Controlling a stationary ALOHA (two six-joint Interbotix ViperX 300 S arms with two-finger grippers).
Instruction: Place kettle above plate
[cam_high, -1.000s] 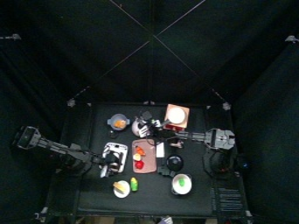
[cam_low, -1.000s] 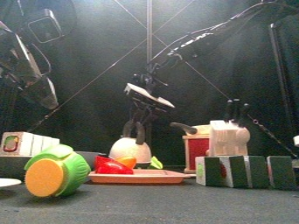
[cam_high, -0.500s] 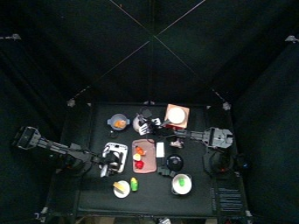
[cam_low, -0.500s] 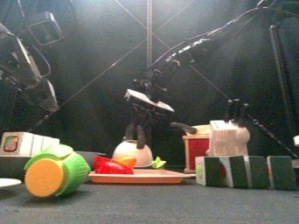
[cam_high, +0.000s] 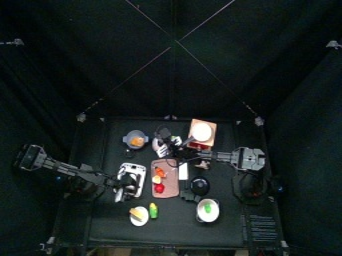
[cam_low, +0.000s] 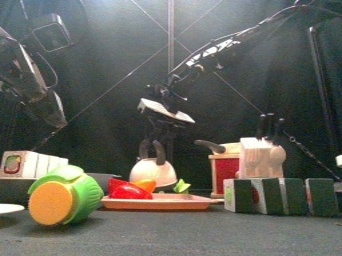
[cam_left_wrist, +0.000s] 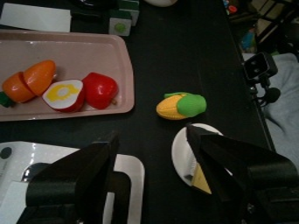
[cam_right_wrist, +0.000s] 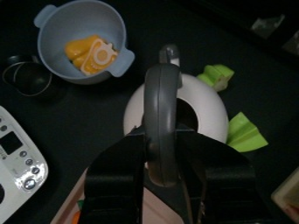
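In the top view, the right arm is reaching across the middle, its right gripper (cam_high: 170, 140) hanging over the kettle (cam_high: 167, 141) just beyond the far short end of the pink plate (cam_high: 166, 175), while the left gripper (cam_high: 123, 182) is resting at the near left beside a white appliance (cam_high: 132, 172). Against the picture half a second earlier, the kettle is sitting in much the same spot beyond the plate, so the carry appears to be nearly over. In the front view, the kettle (cam_low: 154, 174) is showing at about the same height as it did a second ago, its base behind the food on the plate (cam_low: 158, 203), and the right gripper (cam_low: 155, 150) has not clearly come down; whether the base is touching the table cannot be told, since the plate's contents hide it. In the left wrist view, the left gripper (cam_left_wrist: 156, 168) is standing wide open and holding nothing, above a toy corn cob (cam_left_wrist: 183, 106) and a small round white plate (cam_left_wrist: 201, 155), with the pink plate (cam_left_wrist: 73, 43) and its vegetables beyond. In the right wrist view, the right gripper (cam_right_wrist: 160, 150) is closed upon the kettle's arched handle (cam_right_wrist: 160, 96), with a blue bowl (cam_right_wrist: 80, 39) near it. The kettle's steady position suggests that placement is in its last stage; release and withdrawal are judged to remain.
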